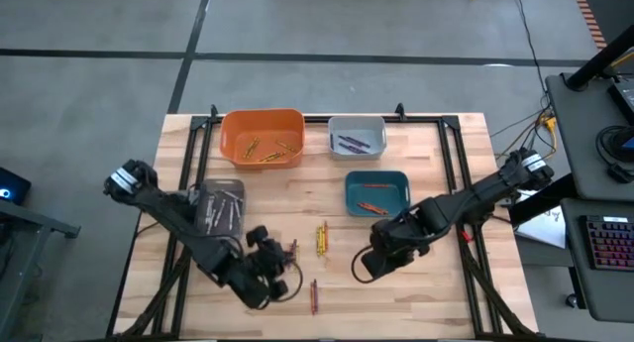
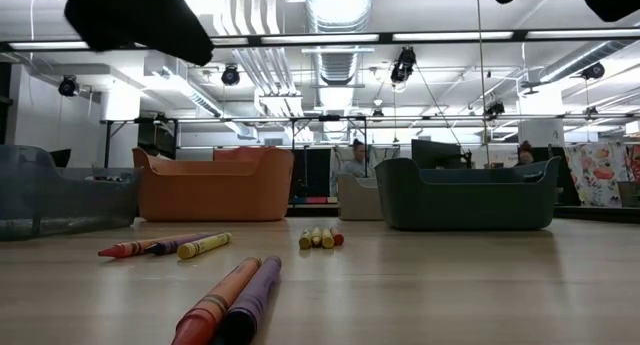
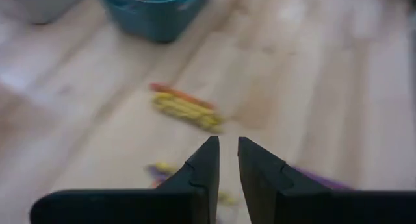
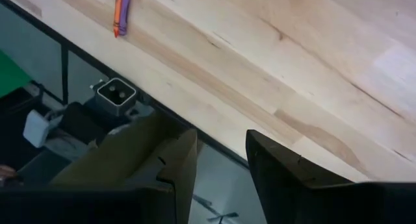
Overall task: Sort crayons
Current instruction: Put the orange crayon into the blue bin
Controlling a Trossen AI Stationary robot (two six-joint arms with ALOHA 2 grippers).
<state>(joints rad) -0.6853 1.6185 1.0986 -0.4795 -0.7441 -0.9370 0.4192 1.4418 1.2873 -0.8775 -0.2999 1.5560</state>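
Yellow crayons lie lengthwise just ahead of the narrowly parted, empty left claw, nearer than the open right claw.

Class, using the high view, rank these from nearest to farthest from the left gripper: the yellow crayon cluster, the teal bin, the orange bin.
From the left gripper:
1. Yellow crayon cluster, mid-table, just beyond it.
2. Teal bin, farther back, toward the right arm.
3. Orange bin, back edge, farthest.

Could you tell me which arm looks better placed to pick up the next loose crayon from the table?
Probably the left. Its gripper hangs right beside the loose crayons, fingers nearly together, empty. The right gripper sits open farther from them, its camera facing the table's edge.
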